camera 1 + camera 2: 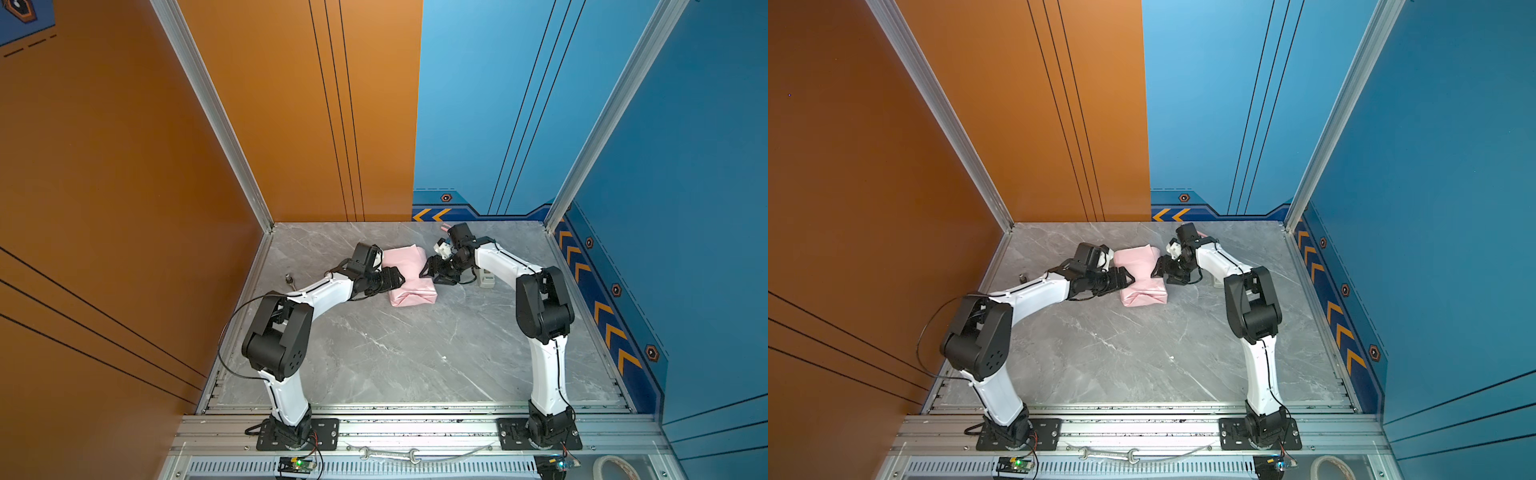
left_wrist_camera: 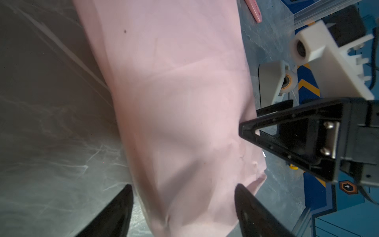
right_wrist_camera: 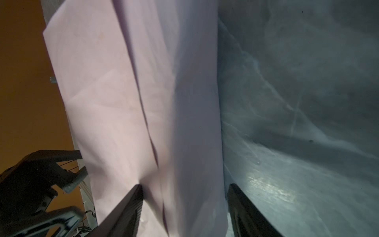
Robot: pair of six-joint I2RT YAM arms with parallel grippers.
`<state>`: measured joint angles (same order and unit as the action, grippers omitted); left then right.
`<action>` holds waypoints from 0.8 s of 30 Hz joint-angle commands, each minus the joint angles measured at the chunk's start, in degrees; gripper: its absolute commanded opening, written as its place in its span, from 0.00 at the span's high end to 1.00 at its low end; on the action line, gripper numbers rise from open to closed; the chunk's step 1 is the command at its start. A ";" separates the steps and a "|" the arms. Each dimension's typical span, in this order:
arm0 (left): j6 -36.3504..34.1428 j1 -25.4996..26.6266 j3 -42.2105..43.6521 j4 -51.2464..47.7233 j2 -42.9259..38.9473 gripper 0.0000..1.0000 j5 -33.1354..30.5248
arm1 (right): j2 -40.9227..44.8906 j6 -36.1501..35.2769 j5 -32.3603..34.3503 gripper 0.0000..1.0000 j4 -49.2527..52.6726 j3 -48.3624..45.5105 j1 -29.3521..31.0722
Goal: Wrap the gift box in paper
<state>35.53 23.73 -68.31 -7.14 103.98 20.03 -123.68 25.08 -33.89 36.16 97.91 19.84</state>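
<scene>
In both top views the paper (image 1: 411,286) (image 1: 1142,284), pale pink, creased and folded into a flat boxy parcel, is seen on the grey marbled table (image 1: 395,353) just below frame centre. It is flanked by the left gripper (image 1: 397,277) at its left edge and the right gripper (image 1: 428,272) at its right.

In the left wrist view the parcel is framed by black jaws held apart; whether it is pinched cannot be told.

In the right wrist view the matte sheet is clamped between spread fingers (image 3: 131,205), and a crease is pressed in.
</scene>
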 commanded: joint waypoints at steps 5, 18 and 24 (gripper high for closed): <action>-1.50 1.77 -4.68 -1.37 2.71 0.37 -1.82 | 0.82 -0.30 0.30 0.43 3.91 -0.63 1.83; -2.31 1.11 -6.91 -4.87 5.92 0.27 -3.88 | -2.47 0.06 0.01 0.31 4.89 1.64 0.25; -2.64 2.48 -9.32 -4.18 8.32 0.44 -2.81 | -3.03 -0.21 -3.41 0.44 2.41 0.90 0.98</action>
<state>33.87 25.10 -75.68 -10.46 110.54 16.64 -124.88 25.41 -36.60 37.56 99.31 19.90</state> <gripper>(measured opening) 0.577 0.565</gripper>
